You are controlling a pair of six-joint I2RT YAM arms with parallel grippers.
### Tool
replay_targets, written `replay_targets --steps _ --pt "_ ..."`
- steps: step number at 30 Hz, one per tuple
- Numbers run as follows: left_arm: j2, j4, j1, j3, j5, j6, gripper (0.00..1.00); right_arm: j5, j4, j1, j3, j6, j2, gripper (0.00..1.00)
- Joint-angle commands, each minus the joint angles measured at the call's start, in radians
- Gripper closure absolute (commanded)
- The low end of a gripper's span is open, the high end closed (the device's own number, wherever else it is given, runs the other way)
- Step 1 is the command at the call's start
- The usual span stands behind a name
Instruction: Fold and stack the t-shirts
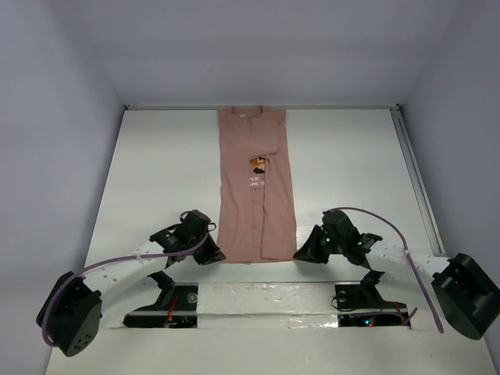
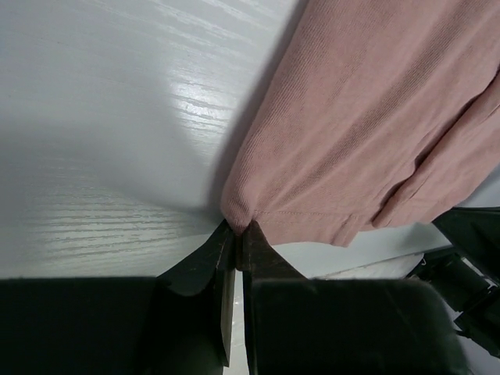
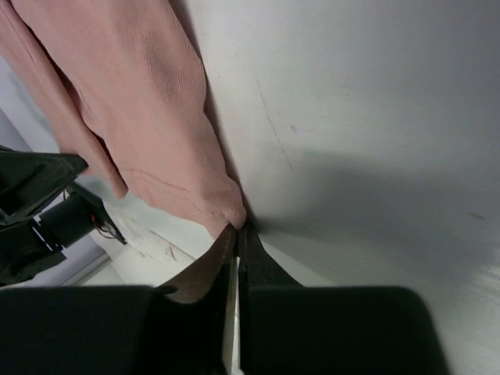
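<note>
The t-shirt point(image 1: 254, 219), dusty pink, lies flat on the white desk point(image 1: 156, 180) as a long narrow strip with its sides folded in toward the middle. It runs from the middle of the desk's far edge, where the collar sits, down to the near edge, where the hem ends just short of the arm bases. A small orange-and-brown graphic point(image 1: 258, 162) with tiny white lettering below it shows on the upper face, partly tucked under a lengthwise fold. The left hand point(image 1: 215, 251) sits low at the near left corner of the hem; in its wrist view the two dark fingers point(image 2: 223, 250) are pressed together with the stitched corner of the fabric pinched between their tips. The right hand point(image 1: 301, 252) mirrors it at the near right corner of the hem, its fingers likewise together and clamped on that corner, the cloth bunched slightly at the tips
</note>
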Motion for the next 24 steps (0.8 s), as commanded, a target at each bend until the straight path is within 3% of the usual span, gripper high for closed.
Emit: replay_targets --steps 1,5,10,13,18,24 --pt "-0.008 -0.072 -0.023 0.017 -0.020 0.018 1.00 0.005 0.011 0.001 0.010 -0.013 0.002 1.00" --pt "-0.081 -0.177 -0.049 0.071 -0.001 -0.002 1.00 0.002 -0.155 0.024 0.045 -0.028 -0.142 1.00" --pt "-0.211 -0.321 -0.063 0.167 0.031 -0.073 1.00 -0.010 -0.491 0.024 0.175 -0.114 -0.270 1.00" --pt "-0.199 -0.358 -0.063 0.281 -0.029 -0.070 1.00 0.062 -0.576 0.024 0.293 -0.160 -0.232 1.00" --pt "-0.045 -0.317 -0.049 0.457 -0.147 0.022 1.00 0.211 -0.545 -0.021 0.482 -0.282 -0.066 1.00" --pt "0.173 -0.203 0.132 0.638 -0.201 0.212 1.00 0.242 -0.436 -0.139 0.744 -0.450 0.222 1.00"
